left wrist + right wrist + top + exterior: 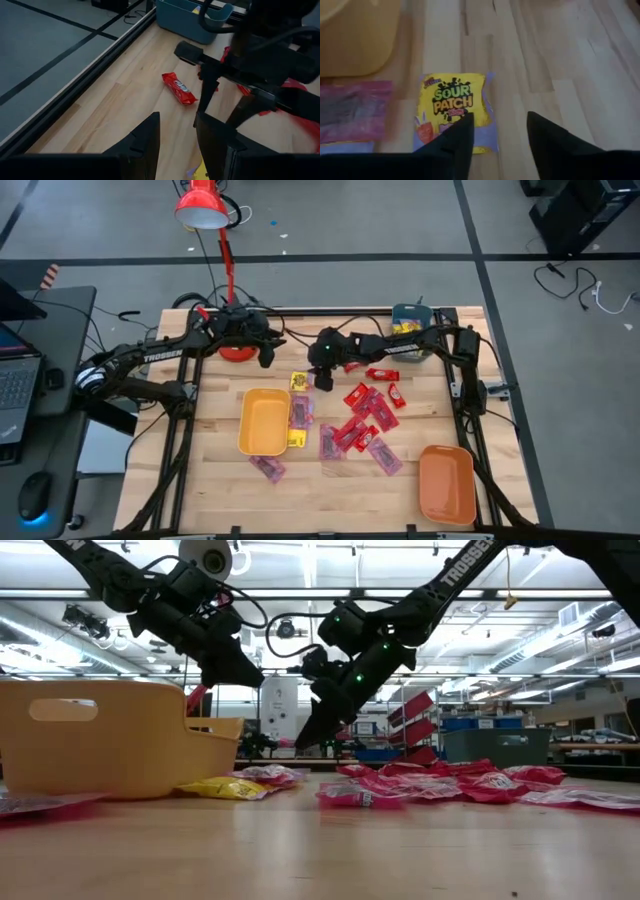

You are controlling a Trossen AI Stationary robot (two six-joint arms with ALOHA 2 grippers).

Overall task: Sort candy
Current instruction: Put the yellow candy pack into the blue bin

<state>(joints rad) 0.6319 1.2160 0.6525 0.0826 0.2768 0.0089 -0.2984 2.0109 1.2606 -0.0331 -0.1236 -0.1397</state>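
One yellow packet (454, 112), flat and glossy with dark print, is seen lying on the pale wood-grain table (560, 60) at lower centre of the right wrist view, its long axis running up the frame. The right gripper (497, 135) is held just over its lower edge, jaws parted and empty. In the high view, red sweets (365, 415) are scattered centre-right beside a smooth yellow tray (264, 421), while the left gripper (176, 140), jaws partly open, is kept above bare table.

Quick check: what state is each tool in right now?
Left tool: open, holding nothing.
Right tool: open, empty, above the yellow candy packet.

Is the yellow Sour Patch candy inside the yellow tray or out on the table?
Out. The Sour Patch packet lies flat on bare wood beside the yellow tray.
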